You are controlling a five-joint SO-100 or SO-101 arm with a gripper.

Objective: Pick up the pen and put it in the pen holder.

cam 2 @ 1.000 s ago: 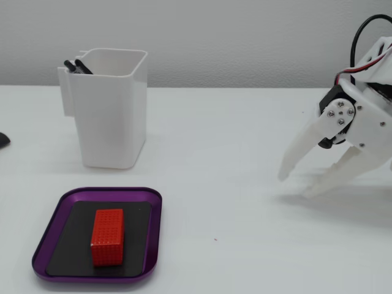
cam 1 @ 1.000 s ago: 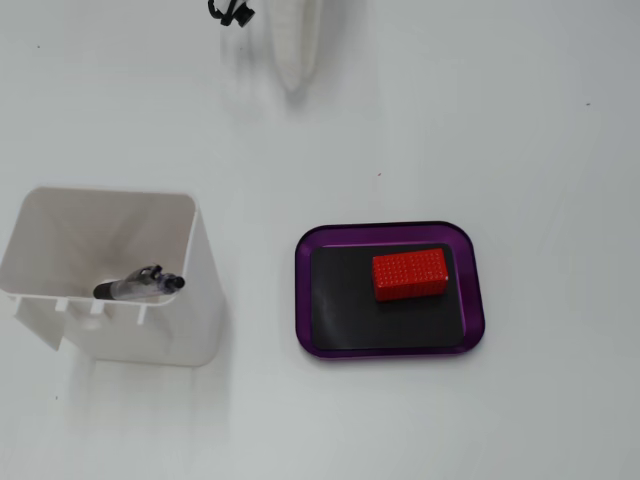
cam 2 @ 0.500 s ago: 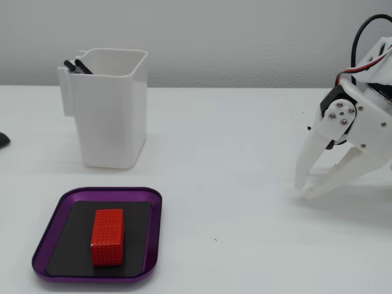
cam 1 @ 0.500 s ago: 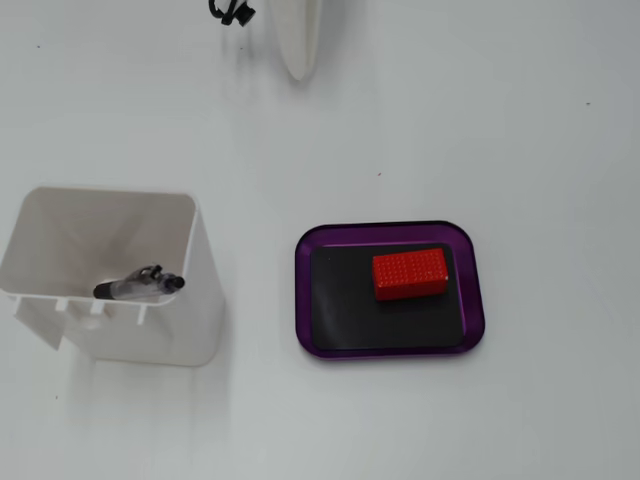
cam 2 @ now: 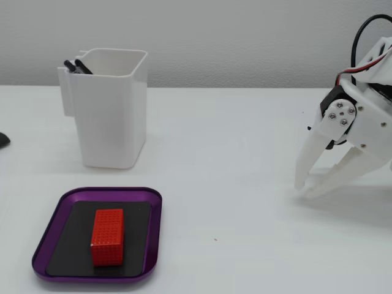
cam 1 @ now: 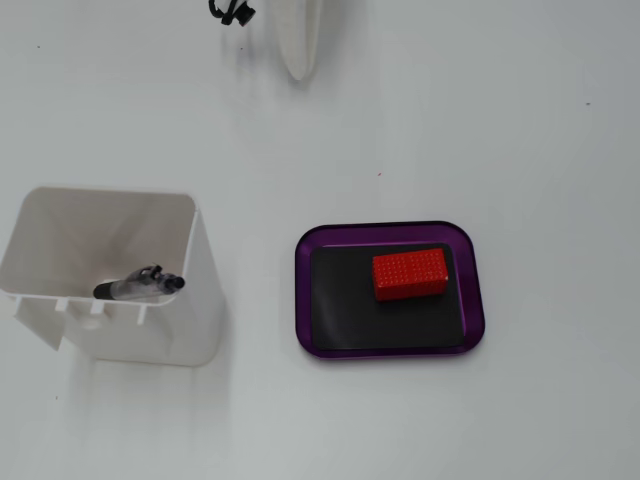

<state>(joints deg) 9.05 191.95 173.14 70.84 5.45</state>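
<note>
The pen (cam 1: 140,284) is already resting inside the pen holder (cam 1: 190,300), which is standing near the left edge of the tabletop (cam 1: 450,120) in the top-down fixed view. The gripper (cam 2: 304,188) is hanging empty, well apart from it, fingers (cam 2: 309,156) slightly released; the placement appears complete, leaving probably nothing but parking the arm.

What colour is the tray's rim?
Glossy purple around a black inner surface; the tray shows best in a fixed view from above.
</note>
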